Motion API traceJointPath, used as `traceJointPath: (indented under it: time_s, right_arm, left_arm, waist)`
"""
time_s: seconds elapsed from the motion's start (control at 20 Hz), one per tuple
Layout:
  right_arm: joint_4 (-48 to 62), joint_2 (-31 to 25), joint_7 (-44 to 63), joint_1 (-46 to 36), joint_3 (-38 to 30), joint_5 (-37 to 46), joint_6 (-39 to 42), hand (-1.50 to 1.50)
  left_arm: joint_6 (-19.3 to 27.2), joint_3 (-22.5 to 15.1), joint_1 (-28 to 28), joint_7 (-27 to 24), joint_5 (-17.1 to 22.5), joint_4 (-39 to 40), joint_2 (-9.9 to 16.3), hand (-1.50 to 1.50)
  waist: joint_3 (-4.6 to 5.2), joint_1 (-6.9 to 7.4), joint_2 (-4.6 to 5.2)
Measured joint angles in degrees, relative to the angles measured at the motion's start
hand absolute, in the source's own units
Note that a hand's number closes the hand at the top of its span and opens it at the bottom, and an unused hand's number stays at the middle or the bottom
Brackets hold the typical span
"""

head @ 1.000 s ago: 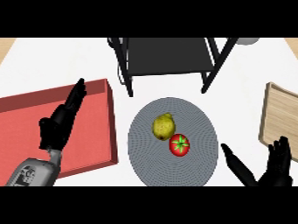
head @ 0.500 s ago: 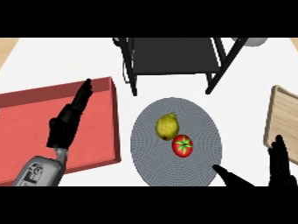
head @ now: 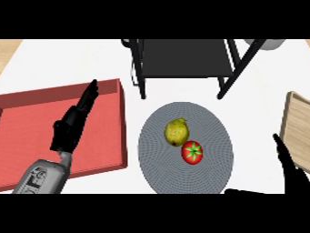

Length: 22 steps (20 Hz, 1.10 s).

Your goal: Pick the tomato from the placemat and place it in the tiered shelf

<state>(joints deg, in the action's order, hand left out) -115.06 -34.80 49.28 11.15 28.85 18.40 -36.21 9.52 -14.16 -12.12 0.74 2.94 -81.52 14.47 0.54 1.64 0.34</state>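
Step in hand: approach, pre-grasp; tomato sits on the round grey placemat, touching the pear on its near-right side; nothing lifted yet. Right hand at lower right, fingers straight and released, just beside the mat edge, apart from the tomato; left hand rests flat and released over the red tray. Next move, by my read: right hand goes left to the tomato, closes w/o nudging the pear, then carries it to the black shelf at the far side.

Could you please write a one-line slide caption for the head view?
Tomato and pear on the round grey placemat, both hands open, black tiered shelf behind.
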Motion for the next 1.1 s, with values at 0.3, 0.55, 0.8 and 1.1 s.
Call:
traceJointPath:
  time_s: [0.3,0.55,0.8,1.1]
  right_arm:
    - [-4.0,0.9,16.1,-10.5,2.6,6.6,10.3,-1.5]
    - [-3.9,6.6,21.2,-16.1,4.3,11.8,14.8,-1.5]
    - [-1.0,12.8,22.5,-19.4,4.3,17.0,18.3,-1.5]
    - [1.7,20.0,22.7,-20.1,3.2,22.7,22.0,-1.5]
  left_arm:
    - [-0.5,0.5,-0.3,0.8,0.2,-0.3,-0.1,0.0]
    - [-0.2,0.8,0.6,0.8,-0.2,-0.8,-0.4,0.0]
    - [-0.7,1.8,0.4,0.1,-0.2,0.3,-0.4,0.0]
    - [-1.0,2.0,1.2,0.4,-0.5,-0.6,-0.5,0.0]
  waist:
    - [-0.14,-0.12,-0.22]
    - [-0.23,-0.68,-0.39]
    - [-0.29,-1.24,-0.44]
    - [-0.36,-1.52,-0.5]
